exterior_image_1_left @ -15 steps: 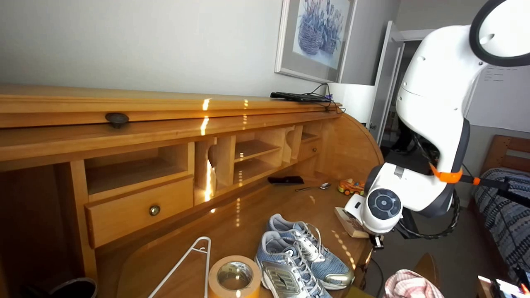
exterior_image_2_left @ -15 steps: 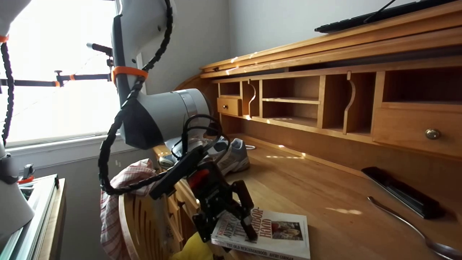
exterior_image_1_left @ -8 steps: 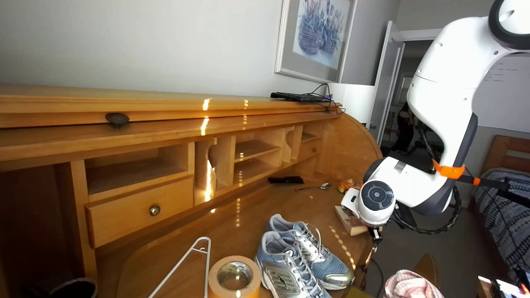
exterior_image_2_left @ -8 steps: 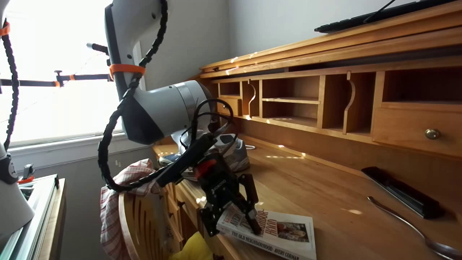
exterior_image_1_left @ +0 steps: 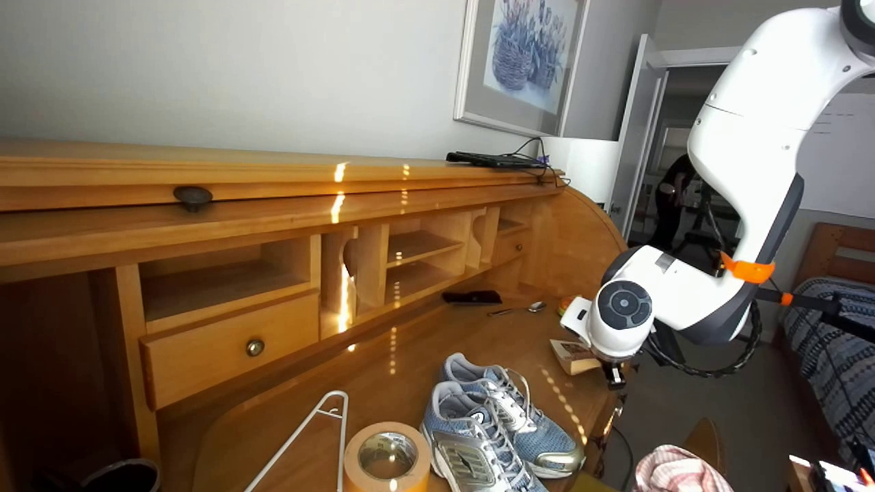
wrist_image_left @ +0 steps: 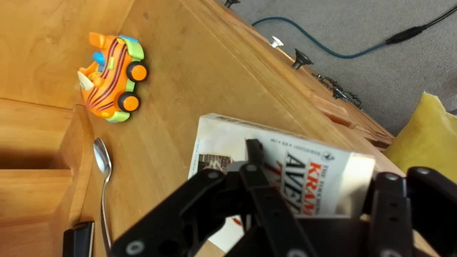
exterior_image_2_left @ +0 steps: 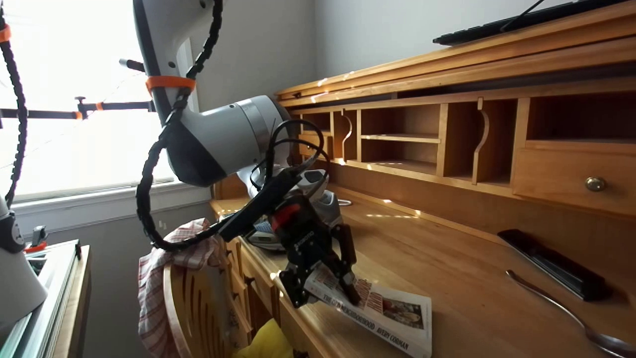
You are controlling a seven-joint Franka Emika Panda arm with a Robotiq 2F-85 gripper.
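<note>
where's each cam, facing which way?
An exterior view: near the shoes, facing along the desk, bed at frame right; arm shows.
An exterior view: near the spoon, facing roughly opposite, window at frame left; arm, gripper show.
Wrist view: on the arm, facing down at book, toy car; gripper shows.
Both exterior views share shoes, book, spoon.

"What's the count at the pincer (exterior_image_2_left: pixel 327 300)?"
"One book (exterior_image_2_left: pixel 381 313)."
"And away from it?"
"Two shoes (exterior_image_1_left: pixel 492 427), one roll of tape (exterior_image_1_left: pixel 386 484), one hanger (exterior_image_1_left: pixel 344 437), one spoon (wrist_image_left: pixel 103 160), one toy car (wrist_image_left: pixel 110 78)."
</note>
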